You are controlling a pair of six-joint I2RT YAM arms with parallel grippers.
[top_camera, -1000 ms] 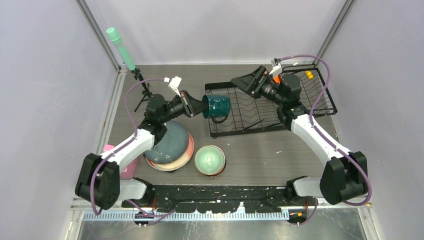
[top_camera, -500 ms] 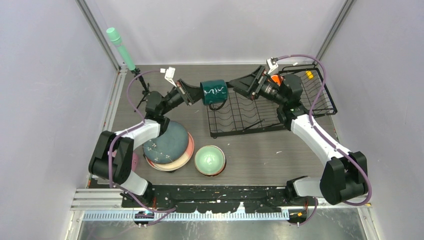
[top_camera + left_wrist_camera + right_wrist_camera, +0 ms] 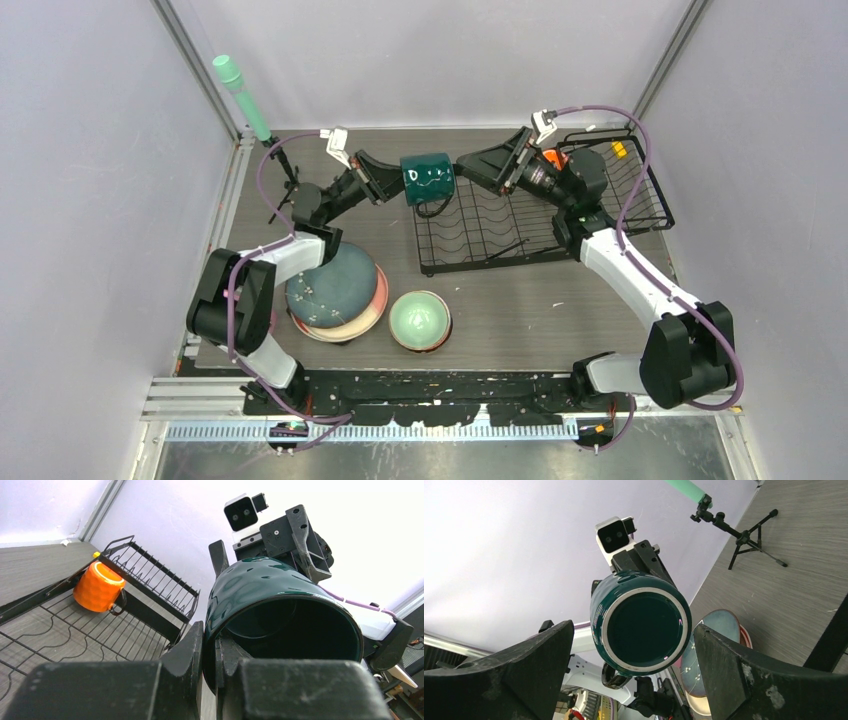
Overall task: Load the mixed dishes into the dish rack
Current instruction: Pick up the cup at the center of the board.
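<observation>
The orange mug point(image 3: 549, 158) is mostly hidden behind the right wrist in the overhead view; the left wrist view shows it standing upside down on the dish rack point(image 3: 480, 235), near the taller slotted section. The right wrist view cuts off much of the stacked dishes, and the left wrist view shows the open end of the dark teal mug point(image 3: 428, 178).

The left gripper point(image 3: 395, 185) is pinched tight on that mug's rim wall (one finger inside, one outside) and holds it sideways in the air over the rack's far left corner, handle pointing toward the near side. The right gripper point(image 3: 470, 170) is spread wide, its fingers either side of the mug's base without touching it.

On the table near the arms, a dark teal speckled plate point(image 3: 335, 285) rests on a pink plate point(image 3: 378, 300), with a mint-green bowl point(image 3: 419, 320) just beside them. Most of the rack's gridded floor lies bare below the mug.
</observation>
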